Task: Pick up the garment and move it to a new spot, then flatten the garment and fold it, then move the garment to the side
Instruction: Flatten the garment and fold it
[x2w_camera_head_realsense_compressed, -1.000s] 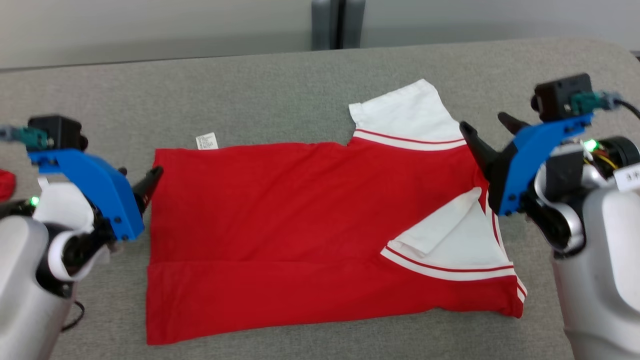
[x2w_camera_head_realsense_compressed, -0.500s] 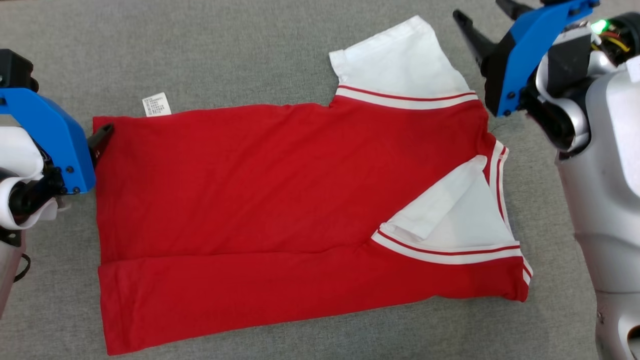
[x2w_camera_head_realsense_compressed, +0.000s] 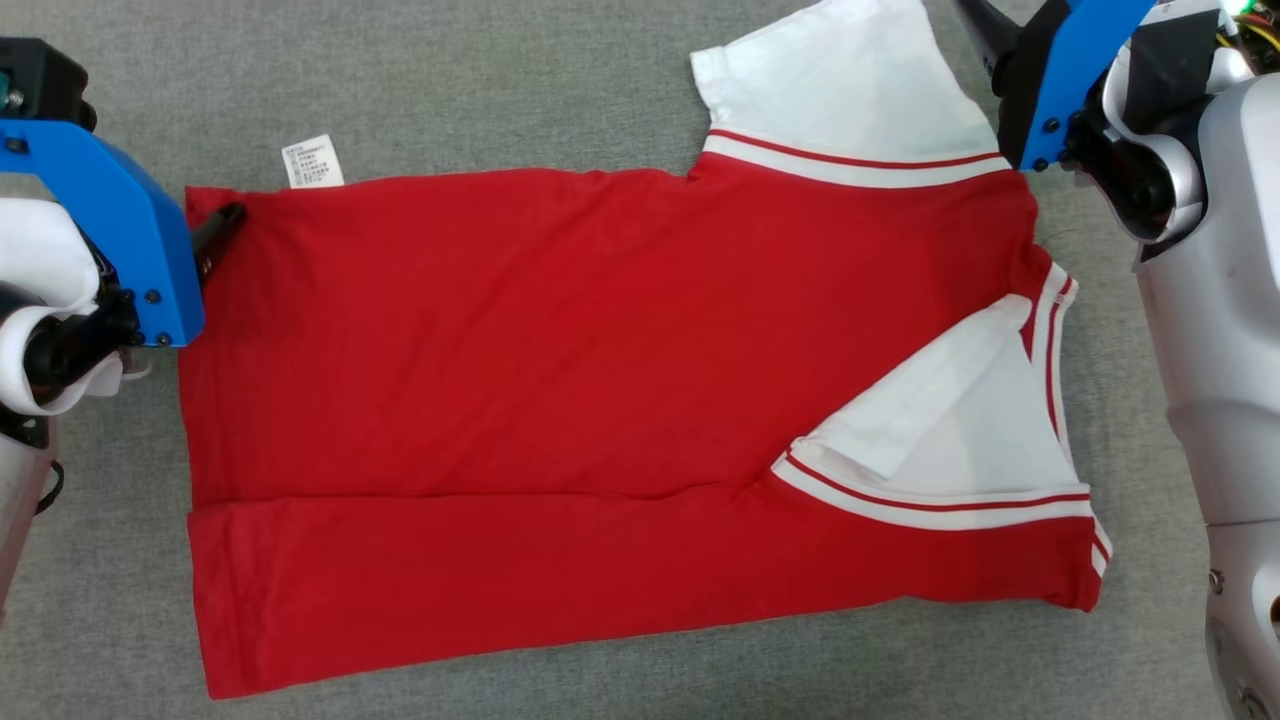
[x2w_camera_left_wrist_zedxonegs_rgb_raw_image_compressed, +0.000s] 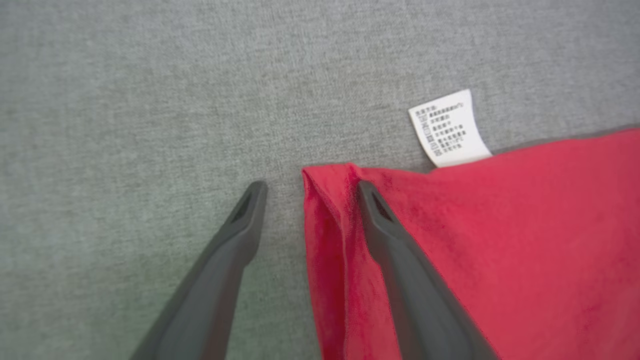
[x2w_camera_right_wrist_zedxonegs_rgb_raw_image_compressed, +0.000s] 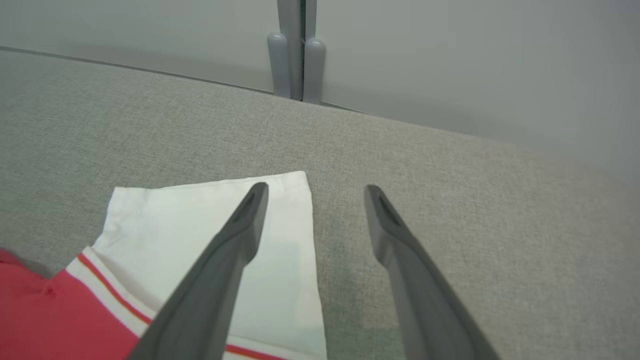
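Garment (x2w_camera_head_realsense_compressed: 600, 400) is flat on the grey bench (x2w_camera_head_realsense_compressed: 500, 80), red body spread in a rough rectangle. A lengthwise crease runs close to its near edge.

Outer sleeve (x2w_camera_head_realsense_compressed: 850, 90), white with red-striped trim, sticks out past the garment's far edge at the end by my right arm. Inner sleeve (x2w_camera_head_realsense_compressed: 960, 420), also white, is folded in onto the red body at that same end.

Care label (x2w_camera_head_realsense_compressed: 313, 162) pokes out from the garment's far edge at the opposite end and lies on bare bench.

Left tool (x2w_camera_left_wrist_zedxonegs_rgb_raw_image_compressed: 311, 187): open, nothing held. It straddles the garment's far corner next to the care label. One finger is over red cloth, the other over bare bench just outside the edge. The hem is slightly ridged up between them. The finger over the cloth touches it.

Right tool (x2w_camera_right_wrist_zedxonegs_rgb_raw_image_compressed: 315, 191): open wide, nothing held. It sits at the tip of the outer sleeve, with one finger over the sleeve's end corner and the other over bare bench beside it.

Beyond the garment the bench ends at a pale wall with a grey post (x2w_camera_right_wrist_zedxonegs_rgb_raw_image_compressed: 295, 50).
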